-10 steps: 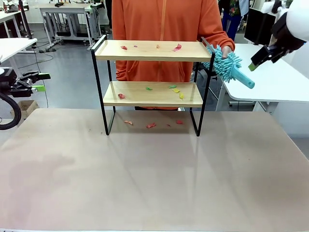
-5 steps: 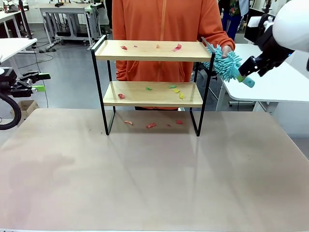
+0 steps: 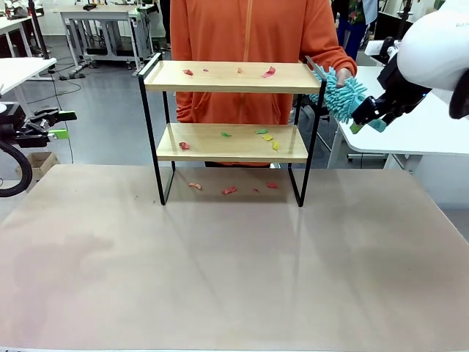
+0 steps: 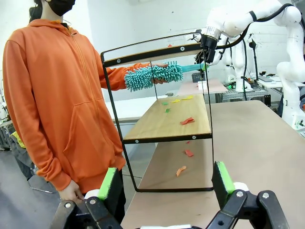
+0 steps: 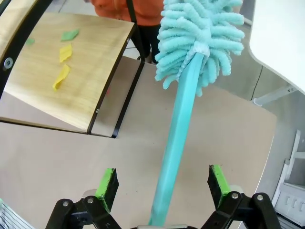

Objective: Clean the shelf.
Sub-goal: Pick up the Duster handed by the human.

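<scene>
Receiving the fluffy teal microfibre duster (image 3: 341,95) from the person: a handover, with no sweeping begun.

The small two-tier shelf (image 3: 220,77), two light wooden boards in a thin black frame, stands at the far edge of the pale table (image 3: 234,293), about mid-way along it. Coloured paper scraps (image 3: 269,72) lie on both boards and on the table beneath. Past the shelf's right end, the person's hand (image 3: 343,75) holds the duster by its head, with the handle pointing at the right gripper (image 3: 366,121). Its fingers are spread with the teal handle between them, apparently not yet clamped. The left gripper (image 4: 164,188) hangs off the table's left edge, fingers spread and empty. I'd say the next move is to pinch the handle squarely, let the person release it, then carry the head to the top board without knocking the light frame.
</scene>
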Controlling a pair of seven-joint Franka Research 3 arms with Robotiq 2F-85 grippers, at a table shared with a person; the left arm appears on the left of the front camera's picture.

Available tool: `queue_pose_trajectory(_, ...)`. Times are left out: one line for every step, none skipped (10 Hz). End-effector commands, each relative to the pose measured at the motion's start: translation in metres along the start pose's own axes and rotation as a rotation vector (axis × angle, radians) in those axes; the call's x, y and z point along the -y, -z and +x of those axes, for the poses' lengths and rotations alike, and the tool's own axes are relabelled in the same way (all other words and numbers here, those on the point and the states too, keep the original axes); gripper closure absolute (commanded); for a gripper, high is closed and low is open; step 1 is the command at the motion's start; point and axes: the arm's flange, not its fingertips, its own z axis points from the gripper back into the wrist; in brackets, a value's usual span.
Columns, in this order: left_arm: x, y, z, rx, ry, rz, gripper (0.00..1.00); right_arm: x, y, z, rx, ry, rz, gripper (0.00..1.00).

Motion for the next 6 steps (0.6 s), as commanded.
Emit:
queue_pose_trajectory(0.0010,-0.0012,0.0027,-0.005,0.011,-0.005,0.00,-0.0003,-0.0029,0.0079,0.032,0.050,-0.008,0.00)
queue_pose_trajectory(0.0010,-0.0012,0.0027,-0.005,0.011,-0.005,0.00,0.0006,-0.0069,0.0079,0.036,0.055,-0.012,0.00)
queue_pose_trajectory(0.0010,-0.0012,0.0027,-0.005,0.011,-0.005,0.00,0.0011,-0.0071,0.0096,0.039,0.057,-0.014,0.00)
queue_pose_trajectory(0.0010,-0.0012,0.0027,-0.005,0.011,-0.005,0.00,0.0016,-0.0073,0.0117,0.039,0.058,-0.019,0.00)
queue_pose_trajectory(0.0010,-0.0012,0.0027,-0.005,0.011,-0.005,0.00,0.0025,-0.0057,0.0129,0.037,0.057,-0.027,0.47)
queue_pose_trajectory(0.0010,-0.0012,0.0027,-0.005,0.011,-0.005,0.00,0.0031,-0.0097,0.0120,0.022,0.055,-0.022,0.60)
